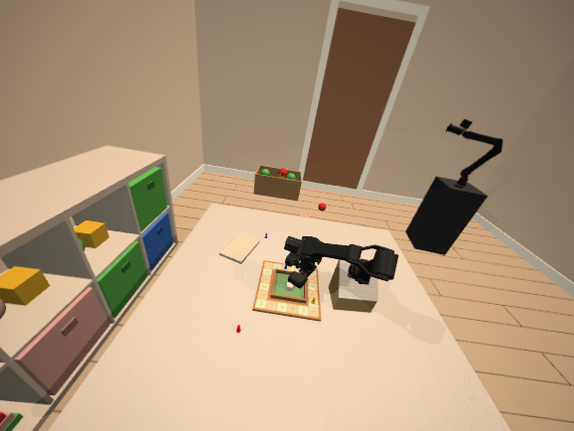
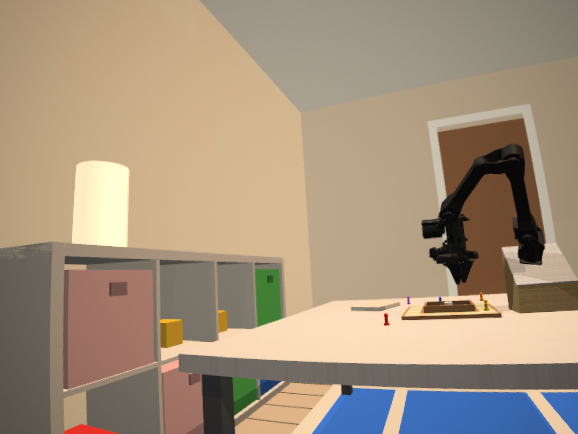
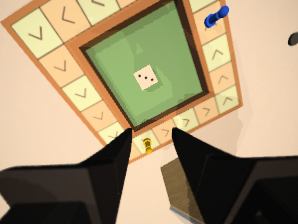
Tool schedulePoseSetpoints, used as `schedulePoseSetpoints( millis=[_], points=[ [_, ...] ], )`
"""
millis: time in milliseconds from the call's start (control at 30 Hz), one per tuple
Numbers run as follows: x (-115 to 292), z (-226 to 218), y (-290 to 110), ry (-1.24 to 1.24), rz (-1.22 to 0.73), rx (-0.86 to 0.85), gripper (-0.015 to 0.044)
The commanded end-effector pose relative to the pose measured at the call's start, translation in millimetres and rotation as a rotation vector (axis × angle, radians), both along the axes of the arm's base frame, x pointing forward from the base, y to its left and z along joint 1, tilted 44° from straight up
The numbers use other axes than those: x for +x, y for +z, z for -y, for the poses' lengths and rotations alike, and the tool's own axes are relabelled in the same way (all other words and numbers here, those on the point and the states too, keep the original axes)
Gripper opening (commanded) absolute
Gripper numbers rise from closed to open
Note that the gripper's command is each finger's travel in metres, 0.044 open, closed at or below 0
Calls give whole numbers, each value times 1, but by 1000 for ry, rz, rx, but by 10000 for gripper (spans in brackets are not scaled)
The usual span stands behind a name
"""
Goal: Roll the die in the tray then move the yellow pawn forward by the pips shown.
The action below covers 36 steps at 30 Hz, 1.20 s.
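The die (image 1: 290,286) (image 2: 448,303) (image 3: 145,77) lies in the green-floored tray (image 1: 288,299) (image 2: 440,309) (image 3: 95,80) with three pips on top. The yellow pawn (image 1: 313,301) (image 2: 486,305) (image 3: 147,145) stands on a pale square of the board (image 1: 282,308) (image 2: 415,313) (image 3: 62,66). In the wrist view, the arrows on the squares to its right point right, away from it. My gripper (image 2: 462,281) (image 3: 152,131) is partly open and empty, above the board. In the wrist view the pawn shows between and beyond the fingertips. In the top view the arm hides part of the board.
A blue pawn (image 1: 286,267) (image 2: 440,299) (image 3: 216,16) stands on the board. Off it stand a red pawn (image 1: 238,329) (image 2: 386,319), a purple pawn (image 1: 266,235) (image 2: 408,300) and an orange pawn (image 2: 481,296). A flat pale slab (image 1: 239,248) lies behind left; the arm's block (image 1: 355,298) (image 3: 180,190) stands right.
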<state>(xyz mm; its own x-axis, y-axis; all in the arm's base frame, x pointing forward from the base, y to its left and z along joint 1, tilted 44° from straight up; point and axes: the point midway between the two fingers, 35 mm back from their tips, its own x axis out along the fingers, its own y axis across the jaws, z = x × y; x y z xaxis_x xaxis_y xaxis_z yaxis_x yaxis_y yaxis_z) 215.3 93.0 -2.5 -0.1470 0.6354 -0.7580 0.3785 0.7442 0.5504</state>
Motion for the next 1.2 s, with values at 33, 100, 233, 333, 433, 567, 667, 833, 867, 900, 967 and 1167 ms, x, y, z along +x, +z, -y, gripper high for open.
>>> schedulePoseSetpoints(
  millis=[33, 100, 233, 333, 433, 567, 667, 833, 867, 900, 967, 1167],
  points=[
    [-62, -23, 8, 745, 651, 198, 200],
    [-66, -24, 8, 822, 722, 217, 200],
    [-69, -25, 8, 889, 785, 233, 200],
    [-70, -24, 7, 889, 785, 233, 200],
    [-70, -24, 7, 889, 785, 233, 200],
    [-70, -24, 7, 889, 785, 233, 200],
    [-73, -23, 6, 889, 784, 233, 200],
    [-73, -23, 6, 889, 784, 233, 200],
    [-73, -23, 6, 889, 784, 233, 200],
    [-72, -23, 6, 889, 784, 233, 200],
    [-72, -23, 5, 889, 784, 233, 200],
    [-74, -33, -5, 889, 785, 234, 200]
  ],
)
